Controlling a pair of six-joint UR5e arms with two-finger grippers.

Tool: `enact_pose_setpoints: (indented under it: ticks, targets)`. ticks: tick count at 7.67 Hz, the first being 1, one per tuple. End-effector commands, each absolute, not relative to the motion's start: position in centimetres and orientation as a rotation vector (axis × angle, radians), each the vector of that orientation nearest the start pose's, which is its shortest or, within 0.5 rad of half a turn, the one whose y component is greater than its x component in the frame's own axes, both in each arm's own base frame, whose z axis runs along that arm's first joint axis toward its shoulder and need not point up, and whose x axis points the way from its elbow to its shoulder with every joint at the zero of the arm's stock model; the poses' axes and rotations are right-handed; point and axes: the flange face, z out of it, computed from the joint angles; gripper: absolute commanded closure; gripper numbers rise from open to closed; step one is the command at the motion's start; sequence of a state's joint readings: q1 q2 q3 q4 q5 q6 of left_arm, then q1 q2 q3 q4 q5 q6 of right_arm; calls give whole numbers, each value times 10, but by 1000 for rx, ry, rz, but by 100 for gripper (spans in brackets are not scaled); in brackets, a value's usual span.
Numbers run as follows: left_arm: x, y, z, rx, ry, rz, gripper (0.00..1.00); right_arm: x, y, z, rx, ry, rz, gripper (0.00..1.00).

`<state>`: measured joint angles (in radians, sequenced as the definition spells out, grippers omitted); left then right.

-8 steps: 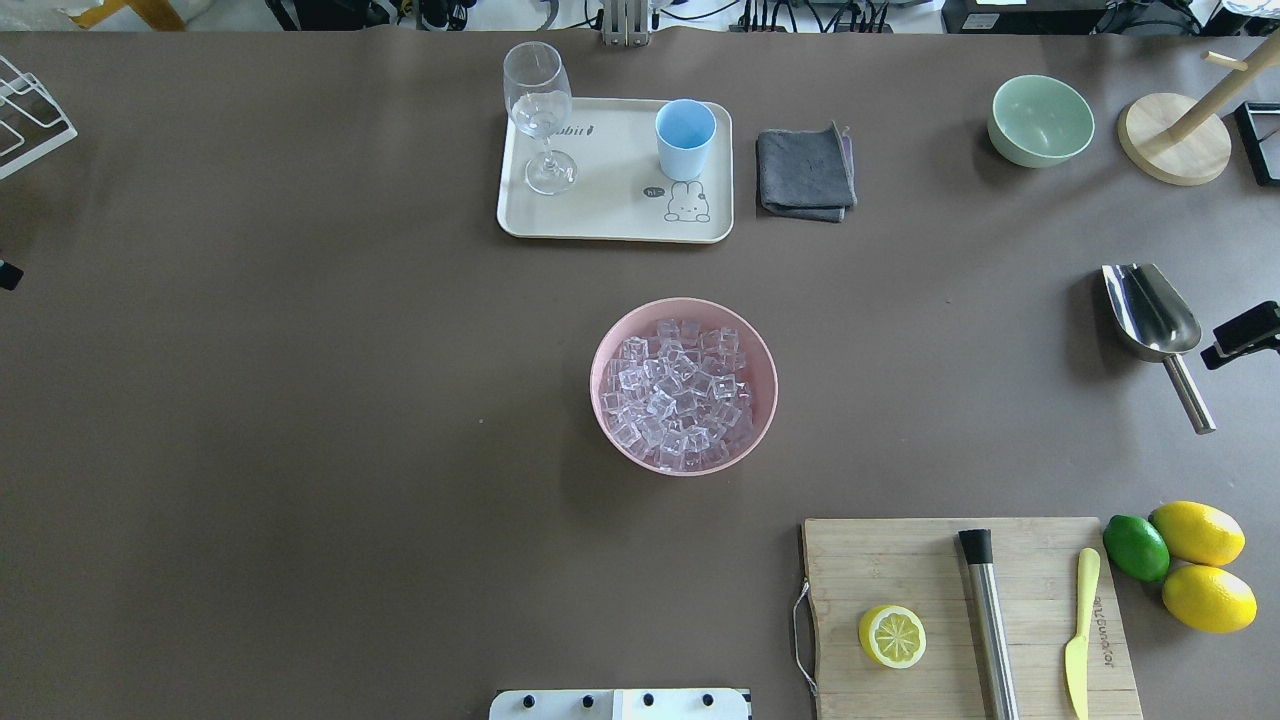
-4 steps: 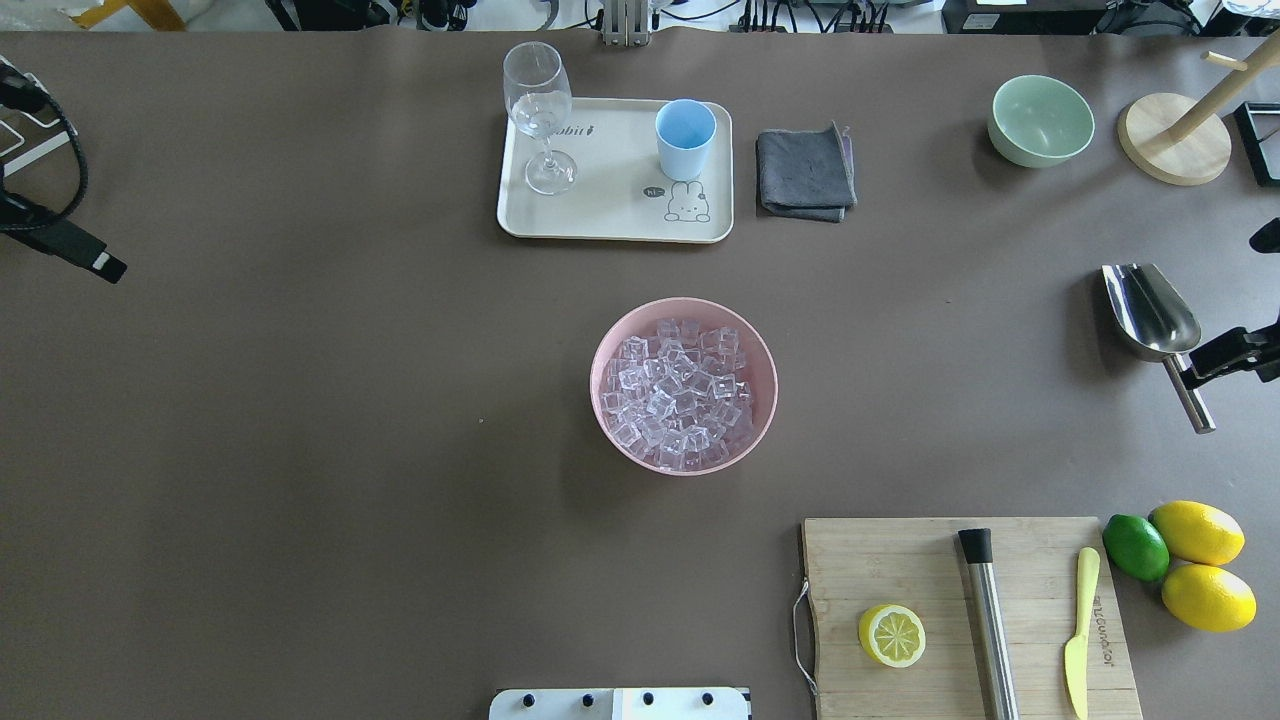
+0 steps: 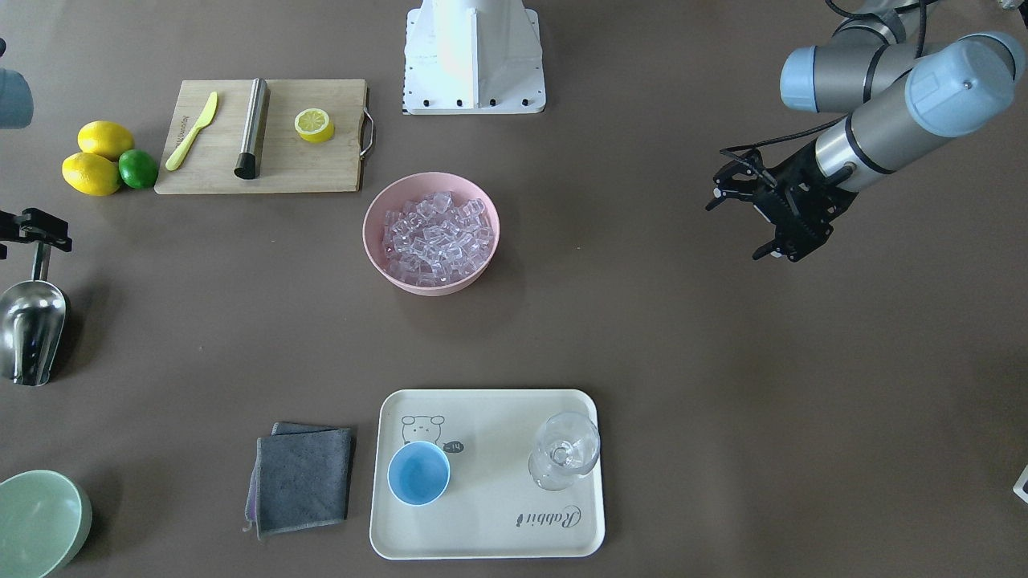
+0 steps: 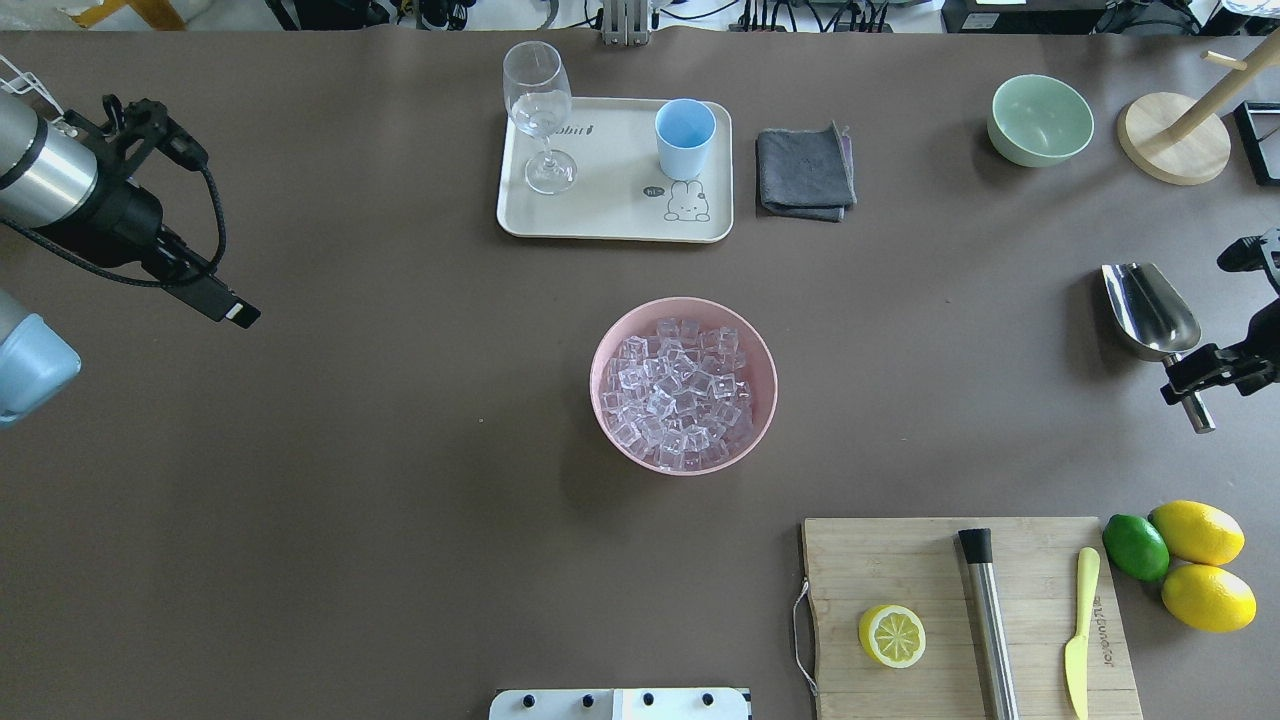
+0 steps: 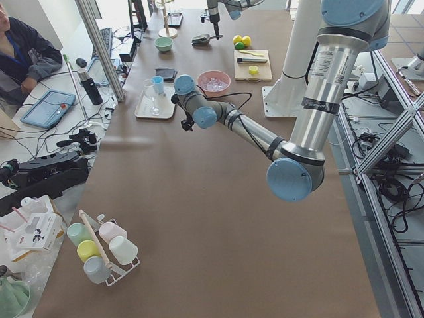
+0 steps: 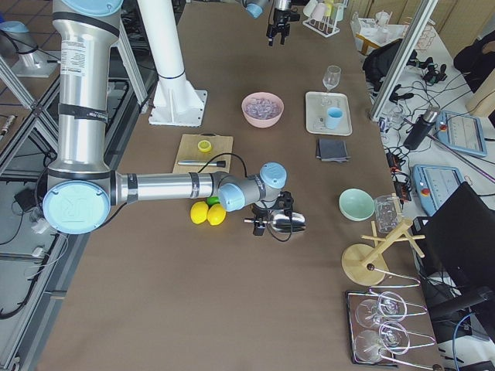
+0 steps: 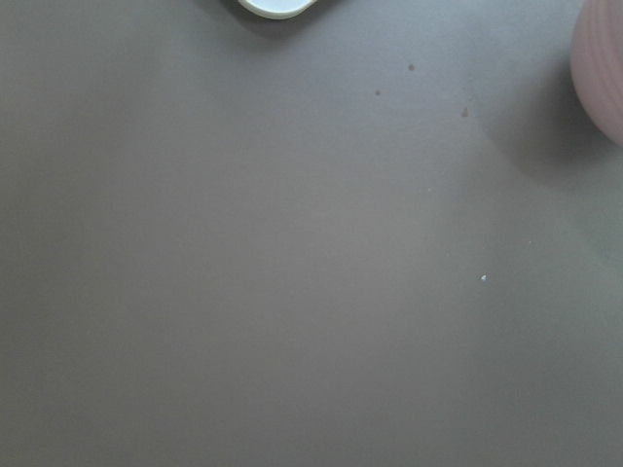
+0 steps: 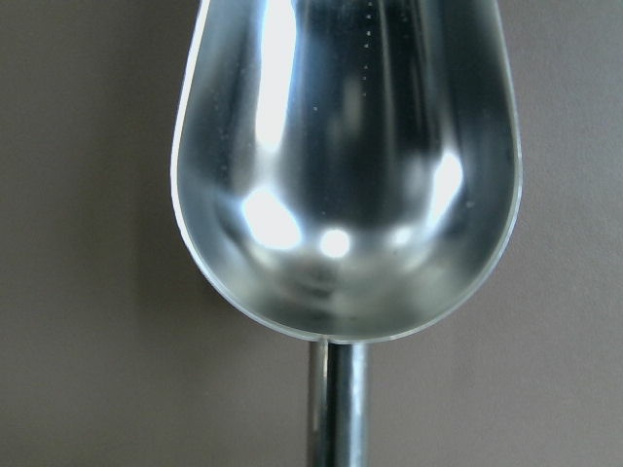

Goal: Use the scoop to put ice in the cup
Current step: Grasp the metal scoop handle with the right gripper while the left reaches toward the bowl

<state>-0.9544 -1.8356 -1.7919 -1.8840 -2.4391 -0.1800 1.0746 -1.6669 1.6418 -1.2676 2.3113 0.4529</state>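
The steel scoop [image 4: 1150, 310] lies at the table's right edge with its handle toward the robot; it also shows in the front view [image 3: 30, 333] and fills the right wrist view [image 8: 346, 175]. My right gripper [image 4: 1195, 378] is low over the handle, open, with its fingers either side of it [image 3: 36, 233]. The ice [image 4: 680, 390] fills a pink bowl [image 4: 593, 385] at the table's centre. The light-blue cup [image 4: 685, 135] stands upright and empty on a cream tray [image 4: 610, 210] at the far side. My left gripper [image 3: 735, 230] is open and empty, above the table's left part, far from everything.
A stemmed glass [image 4: 538, 100] shares the tray. A grey cloth [image 4: 805, 172] lies right of it. A green bowl [image 4: 1040, 120] and wooden stand [image 4: 1172, 140] are far right. A cutting board [image 4: 930, 560] with steel cylinder [image 4: 990, 620], lemon half and knife lies near right, beside lemons and a lime.
My left arm has come in from the left edge toward the table's middle. My right gripper has moved from beside the scoop's trough to over its handle.
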Motion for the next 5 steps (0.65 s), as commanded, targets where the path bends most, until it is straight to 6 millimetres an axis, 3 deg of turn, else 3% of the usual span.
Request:
enact_pose_setpoints:
  ticks: [1, 3, 5]
  targets:
    - [324, -499, 338, 384, 1087, 797, 2, -174, -444, 638, -112, -770, -134, 26]
    - [352, -495, 324, 409, 1072, 835, 2, -174, -445, 639, -113, -768, -131, 73]
    - [382, -481, 314, 452, 1036, 875, 2, -173, -445, 637, -108, -771, -139, 100]
